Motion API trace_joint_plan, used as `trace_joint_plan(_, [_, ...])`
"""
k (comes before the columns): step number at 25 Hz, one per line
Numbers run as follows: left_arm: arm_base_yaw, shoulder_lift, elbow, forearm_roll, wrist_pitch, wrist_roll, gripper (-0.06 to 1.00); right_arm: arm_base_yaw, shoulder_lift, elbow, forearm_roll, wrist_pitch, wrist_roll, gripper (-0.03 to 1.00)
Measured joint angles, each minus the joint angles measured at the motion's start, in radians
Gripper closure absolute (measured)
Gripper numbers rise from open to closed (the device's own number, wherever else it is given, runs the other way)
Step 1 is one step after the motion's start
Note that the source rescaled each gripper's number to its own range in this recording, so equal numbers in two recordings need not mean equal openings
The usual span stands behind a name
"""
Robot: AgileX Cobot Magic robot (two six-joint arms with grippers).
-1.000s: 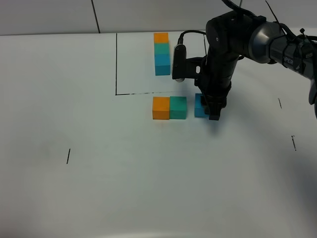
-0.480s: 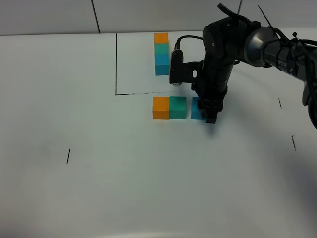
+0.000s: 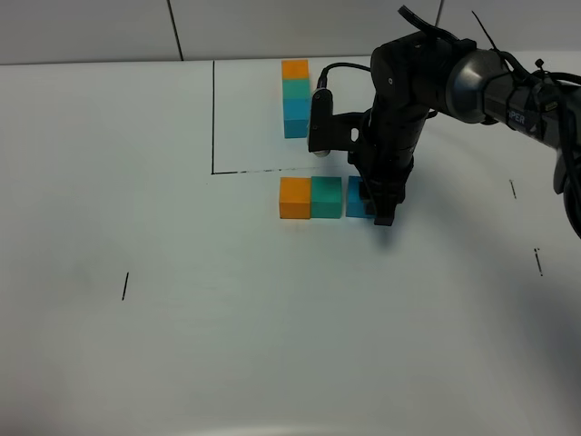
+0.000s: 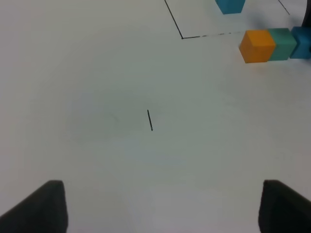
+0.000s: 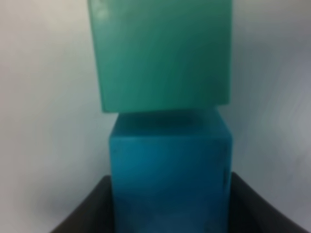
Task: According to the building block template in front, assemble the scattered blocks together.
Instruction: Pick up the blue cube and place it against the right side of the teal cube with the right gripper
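The building block template [image 3: 296, 98], an orange, teal-green and blue row, lies at the back inside a drawn black outline. In front of it the scattered blocks form a row: the orange cube [image 3: 295, 198] touches the teal-green cube [image 3: 327, 197], and the blue cube [image 3: 356, 198] sits just off the teal one's right side, with a narrow gap between them. My right gripper [image 3: 385, 215] is shut and stands on the table against the blue cube's right face. The right wrist view shows the blue cube [image 5: 170, 174] close to the teal cube [image 5: 160, 53]. My left gripper [image 4: 163, 208] hangs open and empty, far from the blocks.
The outline's black line [image 3: 213, 118] runs down the left of the template. Short black tick marks lie at the left [image 3: 125, 285] and right [image 3: 538, 262] of the white table. The right arm's body looms over the template's right side.
My right gripper has slid left, pushing the blue cube closer to the teal-green cube, with a narrow gap still left. The left gripper has stayed still.
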Motion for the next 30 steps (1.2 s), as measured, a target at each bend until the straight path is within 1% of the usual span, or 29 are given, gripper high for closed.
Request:
trace_joint_plan(9, [0.0, 0.0, 0.0, 0.0, 0.0, 0.0, 0.17, 0.0, 0.007, -0.005, 0.026, 0.0, -0.014, 0.95])
trace_joint_plan(18, [0.0, 0.0, 0.0, 0.0, 0.0, 0.0, 0.17, 0.004, 0.014, -0.011, 0.019, 0.004, -0.041, 0.95])
trace_joint_plan(30, [0.0, 0.0, 0.0, 0.0, 0.0, 0.0, 0.17, 0.005, 0.014, -0.011, 0.026, 0.003, -0.044, 0.95])
